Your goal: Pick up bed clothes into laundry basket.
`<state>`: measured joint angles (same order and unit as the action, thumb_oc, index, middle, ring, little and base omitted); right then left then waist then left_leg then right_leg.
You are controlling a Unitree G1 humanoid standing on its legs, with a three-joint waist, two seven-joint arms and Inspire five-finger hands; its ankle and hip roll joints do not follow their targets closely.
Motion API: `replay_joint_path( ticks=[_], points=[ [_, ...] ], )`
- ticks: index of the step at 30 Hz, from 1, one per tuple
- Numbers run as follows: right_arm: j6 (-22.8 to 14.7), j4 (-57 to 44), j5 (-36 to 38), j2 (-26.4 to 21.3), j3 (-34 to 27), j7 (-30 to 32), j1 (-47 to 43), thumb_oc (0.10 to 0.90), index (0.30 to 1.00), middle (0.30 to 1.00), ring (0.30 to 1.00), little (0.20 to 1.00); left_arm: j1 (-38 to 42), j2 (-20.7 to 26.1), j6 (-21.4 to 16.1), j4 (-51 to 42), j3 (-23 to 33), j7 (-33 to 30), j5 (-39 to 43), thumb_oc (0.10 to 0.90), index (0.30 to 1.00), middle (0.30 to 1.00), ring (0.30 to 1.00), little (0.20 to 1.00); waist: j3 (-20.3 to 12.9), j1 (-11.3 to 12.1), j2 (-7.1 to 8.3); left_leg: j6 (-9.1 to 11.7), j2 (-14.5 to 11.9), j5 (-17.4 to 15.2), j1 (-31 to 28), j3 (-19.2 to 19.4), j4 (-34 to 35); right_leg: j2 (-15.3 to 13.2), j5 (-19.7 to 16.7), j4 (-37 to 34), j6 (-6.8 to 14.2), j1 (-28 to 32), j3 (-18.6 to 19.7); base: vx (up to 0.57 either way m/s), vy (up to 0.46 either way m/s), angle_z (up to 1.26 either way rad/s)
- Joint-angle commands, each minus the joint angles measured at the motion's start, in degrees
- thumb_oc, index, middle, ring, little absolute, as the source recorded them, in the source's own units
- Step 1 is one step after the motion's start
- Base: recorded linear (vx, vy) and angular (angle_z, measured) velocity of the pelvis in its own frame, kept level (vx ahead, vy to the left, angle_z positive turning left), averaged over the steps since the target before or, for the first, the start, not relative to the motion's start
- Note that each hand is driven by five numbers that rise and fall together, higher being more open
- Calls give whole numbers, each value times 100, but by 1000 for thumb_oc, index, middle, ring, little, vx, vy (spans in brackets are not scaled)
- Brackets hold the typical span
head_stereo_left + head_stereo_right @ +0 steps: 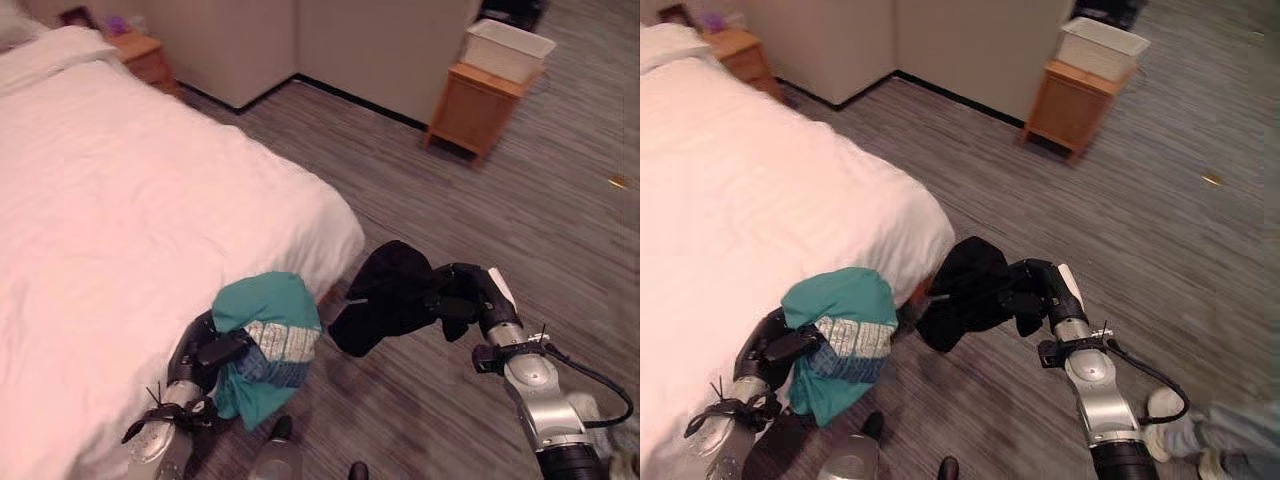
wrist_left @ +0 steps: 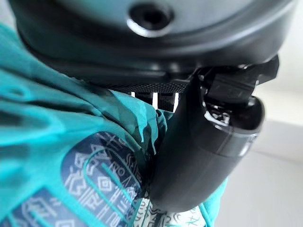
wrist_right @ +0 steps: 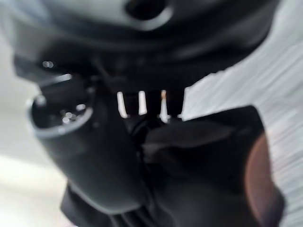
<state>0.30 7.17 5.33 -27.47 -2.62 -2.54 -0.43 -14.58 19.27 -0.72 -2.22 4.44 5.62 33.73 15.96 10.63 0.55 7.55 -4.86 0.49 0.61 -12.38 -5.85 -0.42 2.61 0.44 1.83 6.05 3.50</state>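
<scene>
Both garments are already off the bed and in the robot's grasp, so the picking-up half of the job looks done, while the dropping-off half is, by my reading, not yet begun. The left hand (image 1: 205, 352), at the lower left of the left eye view, has its fingers and thumb curled round a teal shirt (image 1: 268, 340) with a patterned print, which hangs bunched just off the corner of the bed (image 1: 120, 220); the left wrist view shows the thumb (image 2: 199, 156) pressed into the teal cloth. The right hand (image 1: 462, 295), at lower centre-right, is clenched on a black garment (image 1: 385, 295) that dangles over the grey striped floor (image 1: 480, 200), and the right wrist view shows dark cloth gathered under the thumb (image 3: 90, 156). The white bedcover, as far as it shows, carries no more loose clothing, though its left part runs out of frame. The white basket (image 1: 507, 48) sits at the upper right of the frame on top of a small wooden cabinet (image 1: 475, 105), well apart from both hands, so what is left is to carry both pieces across and release them into it. The stretch of floor between looks open. A second wooden nightstand (image 1: 145, 55) stands at the upper left beside the bed, away from that path, and a person's shoe (image 1: 1170, 415) shows at the lower right of the right eye view, near the right arm.
</scene>
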Motion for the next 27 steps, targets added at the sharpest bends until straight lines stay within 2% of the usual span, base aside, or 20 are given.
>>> replay_joint_path(
  ticks=[1, 2, 4, 5, 6, 8, 11, 17, 18, 26, 27],
  points=[
    [-406, -604, 179, -325, -456, -166, 148, 400, 300, 300, 300, 300, 668, 284, -586, -828, 18, 255, 166, 400, 300, 300, 300, 300, -404, -215, 134, -418, 680, 238, 569, -159, -360, -109, 17, -544, 174, 405, -472, 0, 0, 0],
    [-397, -568, 225, -318, -520, -136, 197, 400, 300, 300, 300, 300, 768, 299, -581, -822, -56, 228, 198, 400, 300, 300, 300, 300, -406, -290, 160, -411, 693, 198, 604, -39, -374, -122, 62, -544, 175, 411, -491, -113, 46, 7],
    [-394, -595, 426, -241, -690, -96, 452, 400, 300, 300, 300, 300, 1183, 276, -557, -726, -406, 189, 314, 400, 300, 300, 300, 300, -377, -587, 192, -438, 656, 240, 773, 305, -388, -132, 63, -544, 155, 327, -533, -70, 44, 6],
    [-391, -603, 428, -241, -705, -98, 460, 400, 300, 300, 300, 300, 1203, 276, -565, -708, -420, 188, 313, 400, 300, 300, 300, 300, -377, -585, 190, -439, 661, 233, 785, 299, -403, -134, 67, -544, 155, 325, -541, -71, 57, 31],
    [-395, -647, 570, -154, -785, -78, 527, 400, 300, 300, 300, 300, 1379, 237, -593, -583, -532, 153, 309, 400, 300, 300, 300, 300, -379, -762, 199, -502, 655, 185, 748, 493, -226, -117, -13, -544, 178, 243, -483, -76, 76, 26],
    [-466, -614, 713, 5, -810, 5, 521, 400, 300, 300, 300, 300, 1468, 154, -628, -426, -630, 90, 278, 400, 300, 300, 300, 300, -408, -912, 218, -558, 653, 145, 667, 601, -109, -143, -70, -520, 210, 172, -379, -67, 100, -2],
    [-519, -712, 916, 241, -757, -18, 553, 400, 300, 300, 300, 300, 1462, 92, -622, -437, -707, 64, 338, 400, 300, 300, 300, 300, -545, -964, 256, -625, 666, 128, 574, 711, -24, -186, -70, -420, 230, 96, -299, 13, 84, -27],
    [-565, -949, 1020, 455, -551, -99, 558, 400, 300, 300, 300, 300, 1235, 42, -606, -336, -666, 45, 344, 400, 300, 300, 300, 300, -772, -908, 323, -718, 695, 1, 292, 782, 48, -210, -16, -380, 231, 214, -162, 51, 50, -12],
    [-175, -430, 2121, 522, -259, -273, 442, 400, 300, 300, 300, 300, 1766, 443, -334, 568, -366, -540, -890, 400, 300, 300, 300, 300, -1128, -1037, 252, -620, 212, -144, -458, 1798, 690, -481, 35, -245, 426, 103, -1035, 51, 25, -3],
    [-153, -568, 1916, 472, -214, -289, 442, 400, 300, 300, 300, 300, 1716, 353, -290, 693, -433, -524, -829, 400, 300, 300, 300, 300, -1135, -1098, 203, -591, 210, -145, -502, 1710, 646, -473, 6, -305, 350, 199, -1127, -14, -11, 7],
    [-167, -807, 1696, 403, -303, -205, 419, 400, 300, 300, 300, 300, 1795, 360, -220, 752, -529, -497, -777, 400, 300, 300, 300, 300, -1142, -1185, 176, -594, 197, -165, -557, 1754, 667, -477, -5, -285, 357, 184, -1077, 32, -10, 4]
  ],
)
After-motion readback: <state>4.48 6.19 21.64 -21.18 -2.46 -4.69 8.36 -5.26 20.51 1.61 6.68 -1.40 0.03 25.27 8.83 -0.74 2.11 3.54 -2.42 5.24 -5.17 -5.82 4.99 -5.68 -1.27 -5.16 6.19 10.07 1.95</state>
